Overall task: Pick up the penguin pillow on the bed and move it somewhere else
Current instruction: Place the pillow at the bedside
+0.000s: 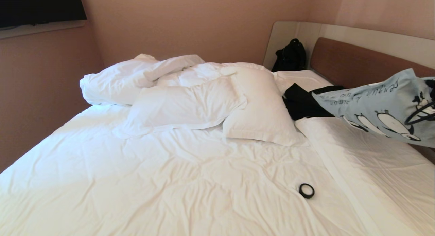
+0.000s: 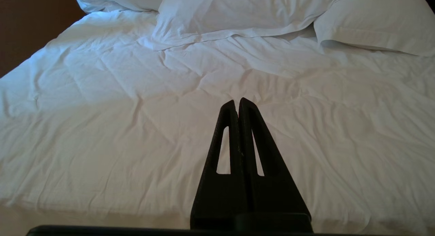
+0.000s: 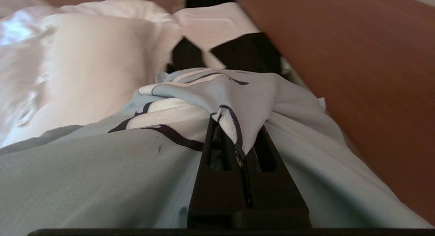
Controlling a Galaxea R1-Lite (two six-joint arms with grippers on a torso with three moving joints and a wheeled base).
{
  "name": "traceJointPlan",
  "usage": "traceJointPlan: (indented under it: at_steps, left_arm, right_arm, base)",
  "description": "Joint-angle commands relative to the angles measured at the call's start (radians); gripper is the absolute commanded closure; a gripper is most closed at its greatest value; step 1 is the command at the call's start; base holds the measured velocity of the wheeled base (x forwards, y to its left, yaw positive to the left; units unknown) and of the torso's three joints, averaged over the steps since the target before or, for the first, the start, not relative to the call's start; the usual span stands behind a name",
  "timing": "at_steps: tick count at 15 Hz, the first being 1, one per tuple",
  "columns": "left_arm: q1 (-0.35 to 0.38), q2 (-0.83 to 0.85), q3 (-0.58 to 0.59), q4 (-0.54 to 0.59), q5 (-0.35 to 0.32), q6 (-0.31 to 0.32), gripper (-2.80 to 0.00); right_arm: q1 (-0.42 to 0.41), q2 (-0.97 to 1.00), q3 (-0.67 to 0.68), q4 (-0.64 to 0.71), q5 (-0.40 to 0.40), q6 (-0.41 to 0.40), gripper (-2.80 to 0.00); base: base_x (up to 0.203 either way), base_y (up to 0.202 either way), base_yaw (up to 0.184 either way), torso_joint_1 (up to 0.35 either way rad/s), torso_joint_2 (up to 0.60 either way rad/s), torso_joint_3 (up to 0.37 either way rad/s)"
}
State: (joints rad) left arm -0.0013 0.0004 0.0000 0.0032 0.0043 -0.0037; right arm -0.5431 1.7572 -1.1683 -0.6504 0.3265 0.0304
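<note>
Head view shows us the penguin pillow lifted off the bed, hanging at the far right in front of the wooden headboard, with a black garment lying on the sheet just behind its lower corner. Our right claw is closed tight on a bunched fold of the pillow's pale blue cover, the cloth pinched between the two fingers and puckering out above them. We judge the pillow light and soft: it sags and drapes from the pinch rather than holding its shape, so the weight hangs from fabric alone, and a thin gather like this could slide out if we swing fast. A fuller bite near a corner or along the seam, taking some filling with the cover, would hold better. Our left claw is parked with its fingers pressed together and empty, out over the rumpled white duvet. Plain white pillows and a small black ring lie on the bed, well apart from the load.
</note>
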Motion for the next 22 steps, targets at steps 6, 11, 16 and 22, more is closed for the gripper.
traceJointPlan:
  at_steps: [6,11,16,22]
  left_arm:
    - [0.000,0.000,0.002,0.000,0.000,-0.001,0.00]
    - [0.000,0.000,0.002,0.000,0.000,-0.001,0.00]
    - [0.000,0.000,0.002,0.000,0.000,-0.001,0.00]
    - [0.000,0.000,0.002,0.000,0.000,-0.001,0.00]
  right_arm:
    - [-0.055,0.167,-0.091,-0.005,0.035,0.052,0.00]
    - [-0.055,0.200,-0.148,-0.007,0.114,0.086,0.00]
    - [-0.072,0.225,-0.197,-0.004,0.248,-0.133,0.00]
    - [-0.264,0.348,-0.161,-0.003,0.341,-0.349,0.00]
  base:
    - [0.000,0.000,0.000,0.000,0.00,0.000]
    - [0.000,0.000,0.000,0.000,0.00,0.000]
    - [0.000,0.000,0.000,0.000,0.00,0.000]
    - [0.000,0.000,0.000,0.000,0.00,0.000]
